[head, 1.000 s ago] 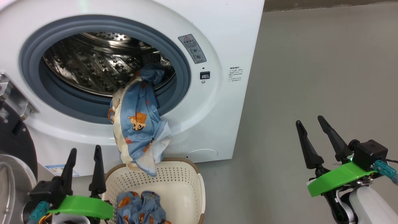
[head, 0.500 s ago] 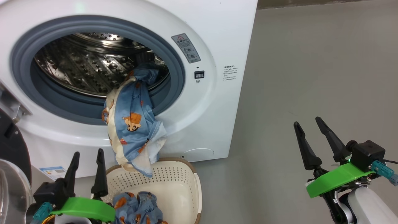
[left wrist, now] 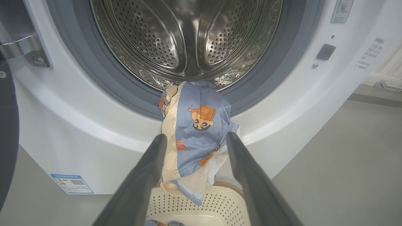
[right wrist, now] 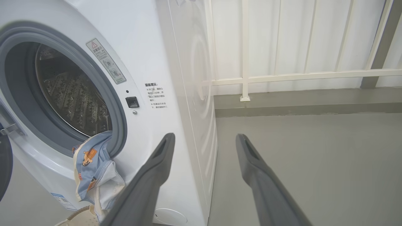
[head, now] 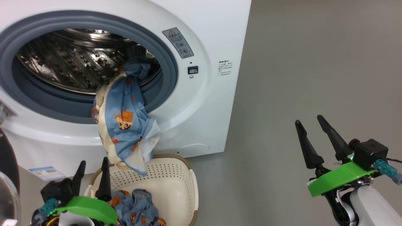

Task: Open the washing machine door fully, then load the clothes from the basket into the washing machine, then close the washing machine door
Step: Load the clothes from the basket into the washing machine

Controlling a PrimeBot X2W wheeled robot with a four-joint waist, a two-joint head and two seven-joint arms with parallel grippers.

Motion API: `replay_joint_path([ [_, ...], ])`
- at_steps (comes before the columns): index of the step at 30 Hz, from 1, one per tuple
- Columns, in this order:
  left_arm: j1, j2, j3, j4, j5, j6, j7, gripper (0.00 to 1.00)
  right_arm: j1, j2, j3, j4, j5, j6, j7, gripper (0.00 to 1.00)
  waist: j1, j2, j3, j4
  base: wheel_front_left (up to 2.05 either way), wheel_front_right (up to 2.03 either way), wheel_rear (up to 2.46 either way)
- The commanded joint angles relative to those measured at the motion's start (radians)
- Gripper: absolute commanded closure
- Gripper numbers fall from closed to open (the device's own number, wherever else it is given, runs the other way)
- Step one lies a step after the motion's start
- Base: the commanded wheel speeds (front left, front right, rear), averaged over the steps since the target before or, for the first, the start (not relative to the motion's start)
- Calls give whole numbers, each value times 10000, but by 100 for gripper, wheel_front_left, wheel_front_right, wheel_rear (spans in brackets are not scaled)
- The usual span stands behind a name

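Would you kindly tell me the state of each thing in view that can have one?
door: open, swung left.
garment: draped over the gasket, half out of the washer.
basket: upright, holding crumpled clothes.
left gripper: open, empty.
right gripper: open, empty.

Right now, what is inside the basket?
A crumpled blue bear-print garment lies in the basket. A second garment hangs from the washing machine opening over its rim. Anything beneath the crumpled one is covered.
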Motion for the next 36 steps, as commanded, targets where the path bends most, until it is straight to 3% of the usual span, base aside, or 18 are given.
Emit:
replay_joint_path([
  [1,-446,294,261,-91,-35,-52,-21,0,-311,-87,127,-263,119,44,-80,0,-1,0,161,-110,0,0,0],
  [20,-3131,953,-1036,3733,-315,-245,174,0,-869,385,-73,-622,-268,44,-80,0,-1,0,1930,-945,0,0,0],
  [36,-5286,1846,-2217,6100,-1097,-250,296,0,-1258,998,-150,-866,-532,44,-80,0,-1,0,3238,-1858,0,0,0],
])
